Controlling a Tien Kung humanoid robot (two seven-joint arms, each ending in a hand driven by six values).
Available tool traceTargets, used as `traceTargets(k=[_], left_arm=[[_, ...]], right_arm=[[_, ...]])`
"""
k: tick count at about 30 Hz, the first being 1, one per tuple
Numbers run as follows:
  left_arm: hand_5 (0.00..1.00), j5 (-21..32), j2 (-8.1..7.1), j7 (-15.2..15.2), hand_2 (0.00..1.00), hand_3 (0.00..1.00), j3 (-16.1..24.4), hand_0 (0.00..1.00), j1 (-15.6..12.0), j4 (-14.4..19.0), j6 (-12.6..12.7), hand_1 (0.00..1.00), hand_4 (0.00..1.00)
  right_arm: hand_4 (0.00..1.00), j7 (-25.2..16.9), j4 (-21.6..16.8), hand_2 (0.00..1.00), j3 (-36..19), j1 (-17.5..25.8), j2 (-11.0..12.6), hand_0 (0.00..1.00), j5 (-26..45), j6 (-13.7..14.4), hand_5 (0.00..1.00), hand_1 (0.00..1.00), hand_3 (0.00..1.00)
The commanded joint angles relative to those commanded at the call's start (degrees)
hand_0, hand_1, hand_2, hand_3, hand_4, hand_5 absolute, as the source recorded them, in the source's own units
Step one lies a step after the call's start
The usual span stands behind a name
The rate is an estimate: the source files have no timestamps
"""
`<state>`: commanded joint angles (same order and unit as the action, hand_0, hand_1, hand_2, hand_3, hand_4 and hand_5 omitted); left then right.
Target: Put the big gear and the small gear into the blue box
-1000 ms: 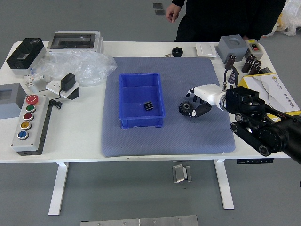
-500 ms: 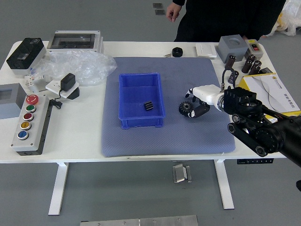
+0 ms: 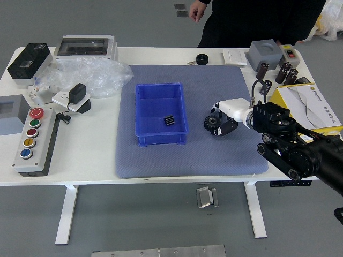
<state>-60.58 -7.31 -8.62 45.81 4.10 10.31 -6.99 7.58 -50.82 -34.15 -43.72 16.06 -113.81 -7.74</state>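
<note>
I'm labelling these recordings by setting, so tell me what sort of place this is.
Probably a robotics lab or test bench: a robot hand, a blue box and a button panel.

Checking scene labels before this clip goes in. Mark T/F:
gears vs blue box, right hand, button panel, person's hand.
1. The small gear is inside the blue box. True.
2. The robot's right hand is at the big gear. True.
3. The big gear is also in the blue box. False: it is outside, on the mat to the right of the box.
4. On the button panel, the red button is the farthest from the robot. True.
5. The person's visible hand is reaching into the blue box. False: it is beyond the table's far edge.
</note>
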Motion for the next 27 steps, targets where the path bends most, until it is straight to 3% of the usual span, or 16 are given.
traceTargets(k=[1, 6, 7, 27], left_arm=[[0.302, 0.0, 0.0, 0.0, 0.814, 0.835, 0.0, 0.861, 0.0, 0.0, 0.0, 0.831, 0.706], [0.302, 0.0, -0.01, 0.0, 0.814, 0.835, -0.1, 0.861, -0.1, 0.0, 0.0, 0.831, 0.706], [0.302, 0.0, -0.02, 0.0, 0.814, 0.835, -0.1, 0.862, -0.1, 0.0, 0.0, 0.831, 0.706], [0.305, -0.3, -0.17, -0.1, 0.814, 0.835, -0.1, 0.861, -0.1, 0.0, 0.0, 0.831, 0.708]], right_arm=[[0.846, 0.0, 0.1, 0.58, 0.0, 0.1, -0.1, 0.509, -0.1, 0.2, 0.377, 0.48, 0.707], [0.846, -0.1, 0.3, 0.58, 0.1, 0.4, -0.3, 0.509, -0.9, 1.4, 0.377, 0.48, 0.707], [0.83, -0.1, 0.4, 0.513, 0.2, 0.5, -0.4, 0.48, -1.1, 1.7, 0.35, 0.44, 0.65], [0.778, 0.0, 1.4, 0.466, 1.1, 0.7, -1.3, 0.439, -1.6, 5.0, 0.322, 0.398, 0.603]])
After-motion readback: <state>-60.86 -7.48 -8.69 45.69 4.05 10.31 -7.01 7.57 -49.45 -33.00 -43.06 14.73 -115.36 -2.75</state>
